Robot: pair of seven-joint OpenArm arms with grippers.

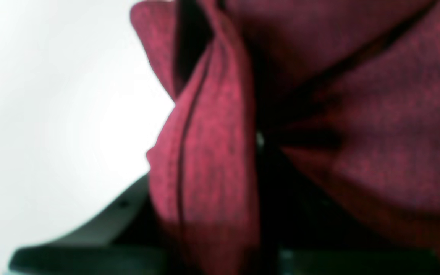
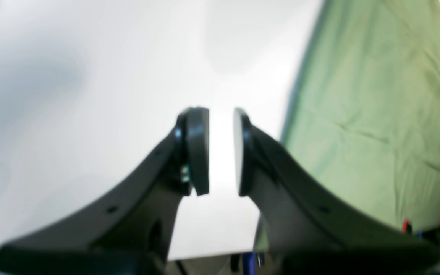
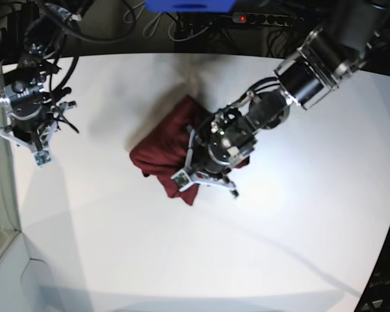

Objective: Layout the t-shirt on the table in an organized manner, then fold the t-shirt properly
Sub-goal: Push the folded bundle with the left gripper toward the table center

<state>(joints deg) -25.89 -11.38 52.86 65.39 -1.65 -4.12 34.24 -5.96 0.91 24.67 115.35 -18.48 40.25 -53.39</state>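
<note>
Left wrist view: maroon t-shirt (image 1: 212,160) fills most of the frame, bunched in thick folds with a seam running down one of them. Left gripper (image 1: 260,143) is clamped on that cloth; one dark finger (image 1: 101,225) shows below the fabric, the other is buried in it. White surface (image 1: 52,114) lies bare beside the shirt.

Right wrist view: right gripper (image 2: 221,152) holds nothing; its two pads (image 2: 199,149) stand slightly apart with white surface (image 2: 90,95) showing through the gap. No shirt here. A wrinkled green cloth (image 2: 376,114) hangs or lies past the surface edge; small red items beside it are too blurred to name.

Base view: t-shirt (image 3: 162,153) sits as a crumpled heap near the middle of the surface (image 3: 279,247). Left gripper (image 3: 205,182) bears on the near edge of the heap. Right gripper (image 3: 27,140) hovers well apart from the shirt, near the surface's side edge.

Progress: judged early. Shirt not spread, sleeves not visible, no fold made. Layout and all folding remain.

Room: black cables and a power strip (image 3: 266,18) lie behind the surface's far edge; something blue (image 3: 188,5) above them.
</note>
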